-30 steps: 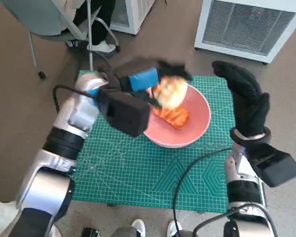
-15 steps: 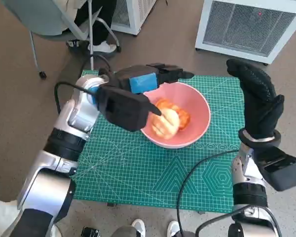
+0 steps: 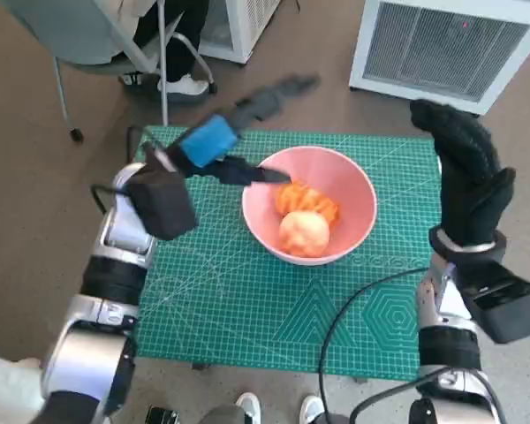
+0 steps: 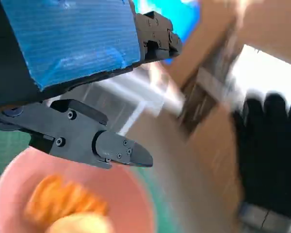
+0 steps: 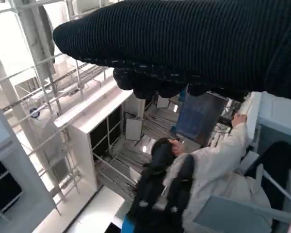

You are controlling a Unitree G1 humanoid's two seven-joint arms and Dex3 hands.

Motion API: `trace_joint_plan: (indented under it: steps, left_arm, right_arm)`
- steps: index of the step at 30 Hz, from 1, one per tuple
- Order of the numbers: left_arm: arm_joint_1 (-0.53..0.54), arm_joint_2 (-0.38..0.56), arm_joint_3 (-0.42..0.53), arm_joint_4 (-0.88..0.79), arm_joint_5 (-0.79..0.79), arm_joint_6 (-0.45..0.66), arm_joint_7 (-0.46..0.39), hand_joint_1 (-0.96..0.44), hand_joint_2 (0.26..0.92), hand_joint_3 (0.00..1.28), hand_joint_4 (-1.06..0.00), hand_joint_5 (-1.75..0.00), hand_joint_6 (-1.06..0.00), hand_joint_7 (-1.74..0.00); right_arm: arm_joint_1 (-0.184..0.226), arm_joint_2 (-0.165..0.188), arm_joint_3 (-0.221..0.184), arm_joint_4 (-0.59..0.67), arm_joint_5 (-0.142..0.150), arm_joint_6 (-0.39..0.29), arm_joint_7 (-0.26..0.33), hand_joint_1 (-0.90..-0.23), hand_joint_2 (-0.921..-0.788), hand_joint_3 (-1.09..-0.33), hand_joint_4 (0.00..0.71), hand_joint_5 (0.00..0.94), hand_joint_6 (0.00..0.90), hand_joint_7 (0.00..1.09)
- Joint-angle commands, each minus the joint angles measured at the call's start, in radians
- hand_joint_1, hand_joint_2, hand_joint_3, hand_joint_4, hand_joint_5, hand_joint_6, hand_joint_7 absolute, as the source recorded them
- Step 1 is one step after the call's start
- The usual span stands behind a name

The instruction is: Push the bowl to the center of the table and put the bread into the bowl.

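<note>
The pink bowl [image 3: 360,201] stands on the green mat, a little right of its middle. Inside lie a pale round bun [image 3: 303,234] and an orange piece of bread [image 3: 308,200]. My left hand [image 3: 219,146], blue tape on its back, hovers over the bowl's left rim with fingers spread and nothing in them. The left wrist view shows those black fingers [image 4: 104,143] above the bowl [image 4: 136,196] and the orange bread [image 4: 63,204]. My gloved right hand [image 3: 464,172] stands upright beyond the mat's right edge, holding nothing; its glove [image 5: 194,43] spans the top of the right wrist view.
The green cutting mat [image 3: 247,300] covers the small table. A white slatted unit [image 3: 450,44] stands behind on the right, a chair [image 3: 88,35] behind on the left. A seated person [image 5: 218,170] shows in the right wrist view. Feet [image 3: 247,406] show at the near edge.
The left hand held the bun over the bowl, let it drop in beside the orange bread, then drew back to the left with fingers open. The right hand stayed raised, shifting slightly right.
</note>
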Motion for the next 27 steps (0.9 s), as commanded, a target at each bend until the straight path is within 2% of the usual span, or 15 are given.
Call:
trace_joint_plan:
  steps: [1, 3, 5, 8, 17, 23, 27]
  left_arm:
    - [0.071, -0.077, 0.057, -0.138, -0.071, -0.036, 0.104, -0.49, 0.921, 0.32, -0.23, -0.04, -0.26, -0.17]
    - [0.095, -0.101, 0.064, -0.195, -0.083, -0.028, 0.136, -0.48, 0.921, 0.39, -0.24, -0.03, -0.2, -0.29]
    - [0.117, -0.123, 0.069, -0.238, -0.09, -0.024, 0.165, -0.47, 0.921, 0.45, -0.23, -0.01, -0.08, -0.49]
    - [0.14, -0.144, 0.074, -0.278, -0.089, -0.031, 0.202, -0.48, 0.921, 0.52, -0.22, 0.0, -0.03, -0.58]
    - [0.181, -0.183, 0.082, -0.311, -0.158, -0.051, 0.195, -0.6, 0.921, 0.58, -0.18, 0.0, 0.0, -0.57]
    - [0.191, -0.183, 0.079, -0.304, -0.176, -0.078, 0.176, -0.63, 0.921, 0.59, -0.16, 0.0, 0.0, -0.55]
    - [0.186, -0.185, 0.081, -0.28, -0.193, -0.1, 0.158, -0.62, 0.921, 0.59, -0.16, 0.0, 0.0, -0.55]
  right_arm:
    - [-0.014, -0.002, 0.004, -0.039, 0.023, 0.054, -0.008, -0.593, -0.921, -0.744, 0.376, 0.003, 0.287, 0.14]
    - [-0.018, -0.001, 0.005, -0.06, 0.026, 0.071, -0.012, -0.592, -0.921, -0.742, 0.378, 0.003, 0.29, 0.14]
    - [-0.022, 0.002, 0.006, -0.083, 0.024, 0.089, -0.02, -0.588, -0.921, -0.741, 0.379, 0.004, 0.294, 0.14]
    - [-0.027, 0.008, 0.01, -0.117, 0.016, 0.112, -0.035, -0.582, -0.921, -0.743, 0.381, 0.004, 0.298, 0.14]
    - [-0.038, 0.014, 0.026, -0.174, -0.03, 0.145, -0.087, -0.589, -0.921, -0.755, 0.381, 0.003, 0.308, 0.15]
    - [-0.047, 0.011, 0.037, -0.186, -0.07, 0.152, -0.117, -0.597, -0.921, -0.76, 0.381, 0.002, 0.309, 0.15]
    - [-0.05, 0.005, 0.041, -0.184, -0.084, 0.15, -0.127, -0.598, -0.921, -0.761, 0.38, 0.001, 0.309, 0.15]
